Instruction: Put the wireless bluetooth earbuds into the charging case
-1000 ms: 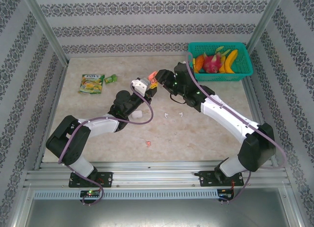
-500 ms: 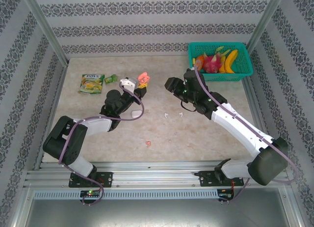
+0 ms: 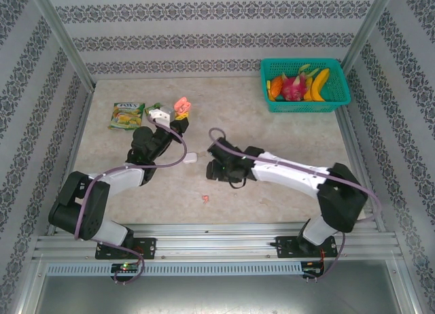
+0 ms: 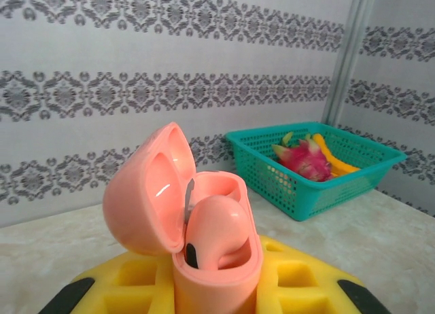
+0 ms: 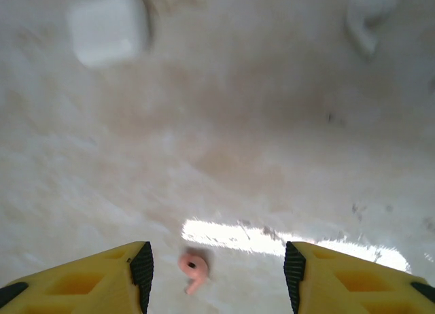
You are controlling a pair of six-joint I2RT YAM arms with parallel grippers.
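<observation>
Behind and left of the white case (image 3: 192, 158), the left end effector (image 3: 178, 114) clamps the pink charging case (image 4: 204, 219), lid open, one pink earbud (image 4: 214, 232) seated inside. Just right of the white case, the right end effector (image 5: 218, 266) is spread wide and empty, with a loose pink earbud (image 5: 192, 268) on the tabletop (image 3: 272, 185) between its fingers.

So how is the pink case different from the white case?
The pink case is salmon-pink; the white case is white. The pink case is held up off the table in the left gripper; the white case lies on the table. The pink case has its lid open with a pink earbud inside; the white case looks shut, though it is blurry. Both are small, rounded cases.
</observation>
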